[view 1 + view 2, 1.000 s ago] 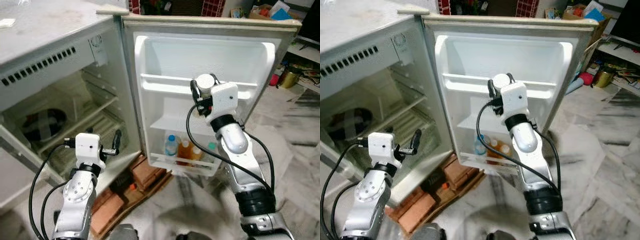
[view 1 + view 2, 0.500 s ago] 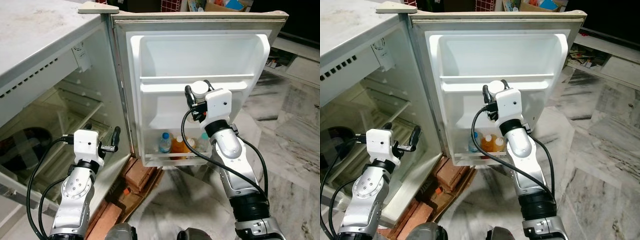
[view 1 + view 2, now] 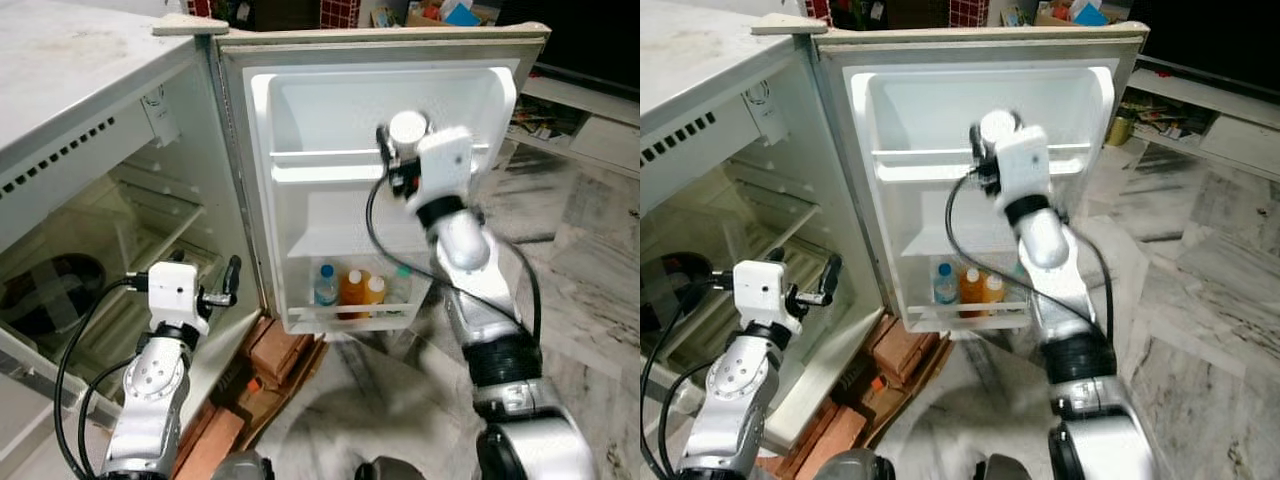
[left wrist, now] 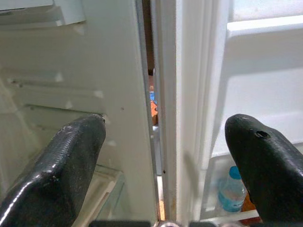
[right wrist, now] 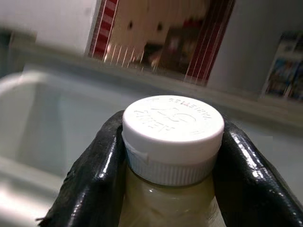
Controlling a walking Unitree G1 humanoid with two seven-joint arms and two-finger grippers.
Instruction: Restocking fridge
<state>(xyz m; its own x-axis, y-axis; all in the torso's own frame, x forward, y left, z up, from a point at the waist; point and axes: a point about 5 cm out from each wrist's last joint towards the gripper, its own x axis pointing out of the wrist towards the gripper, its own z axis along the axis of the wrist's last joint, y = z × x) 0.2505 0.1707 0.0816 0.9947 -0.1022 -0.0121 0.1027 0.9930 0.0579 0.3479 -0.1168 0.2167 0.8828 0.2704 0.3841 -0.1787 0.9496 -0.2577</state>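
Observation:
The fridge door point(image 3: 380, 90) stands wide open, with white shelves on its inner side. My right gripper point(image 3: 402, 152) is raised in front of the upper door shelf point(image 3: 330, 165), shut on a bottle of pale yellow liquid with a white cap point(image 5: 173, 126). Its black fingers point(image 5: 97, 175) press both sides of the neck. On the bottom door shelf stand a blue-capped water bottle point(image 3: 324, 285) and two orange bottles point(image 3: 350, 290). My left gripper point(image 3: 232, 280) hovers low by the door's hinge edge, open, with its fingers point(image 4: 61, 161) wide apart and nothing between them.
The fridge body point(image 3: 110, 230) on the left has wire shelves and a dark round object point(image 3: 50, 295) inside. Reddish bricks point(image 3: 285, 350) lie under the fridge front. Marble floor point(image 3: 590, 290) spreads to the right, with cluttered low shelves point(image 3: 590, 110) beyond.
My right arm has lifted the bottle slightly, to just above the upper door shelf. The head camera has shifted. The left gripper has stayed put.

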